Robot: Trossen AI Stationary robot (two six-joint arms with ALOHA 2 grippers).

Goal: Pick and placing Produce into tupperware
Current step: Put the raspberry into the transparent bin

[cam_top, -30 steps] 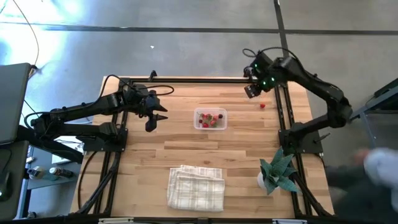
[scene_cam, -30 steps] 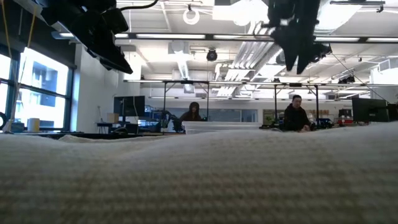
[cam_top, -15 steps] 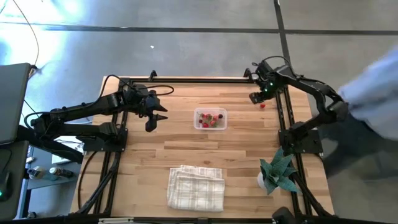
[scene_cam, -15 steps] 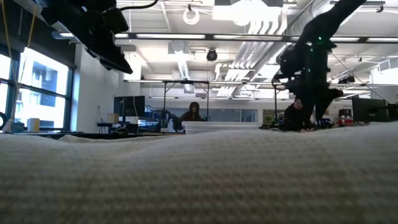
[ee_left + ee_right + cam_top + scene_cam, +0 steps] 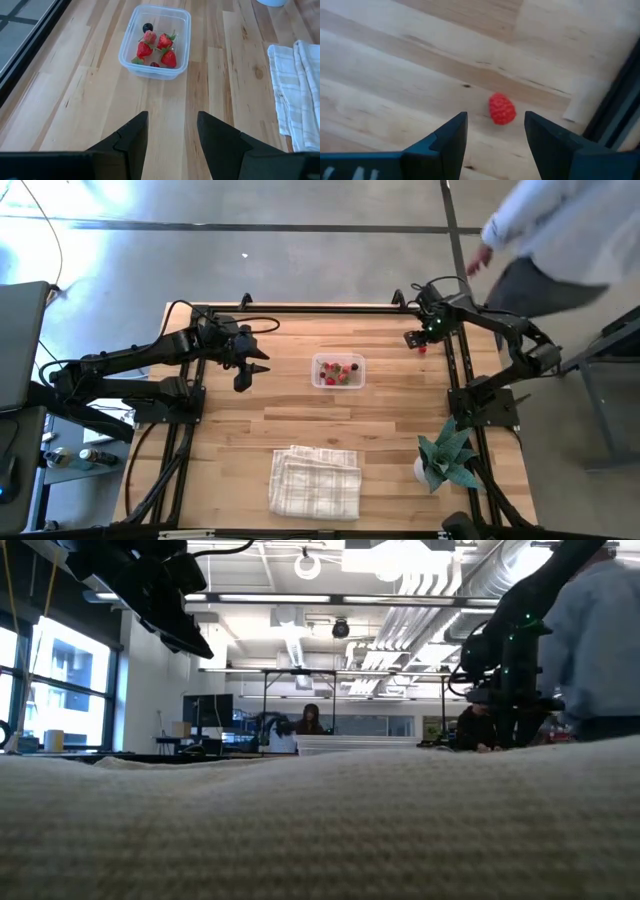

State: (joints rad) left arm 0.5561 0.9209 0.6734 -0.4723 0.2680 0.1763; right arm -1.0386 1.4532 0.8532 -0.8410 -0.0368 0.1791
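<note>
Right gripper [image 5: 495, 137] lining up on a loose raspberry [image 5: 502, 109].
Fingers released, berry on the counter [image 5: 400, 395] between them; next: drop, clench, carry to tupperware [image 5: 338, 371]. Left gripper [image 5: 172, 135] released, waiting.

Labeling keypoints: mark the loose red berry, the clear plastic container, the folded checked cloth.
Loose red berry [image 5: 502, 109]: right wrist view, centre of berry.
Clear plastic container [image 5: 181, 70]: left wrist view, near corner wall.
Folded white checked cloth [image 5: 315, 482]: high view, middle of top fold.
</note>
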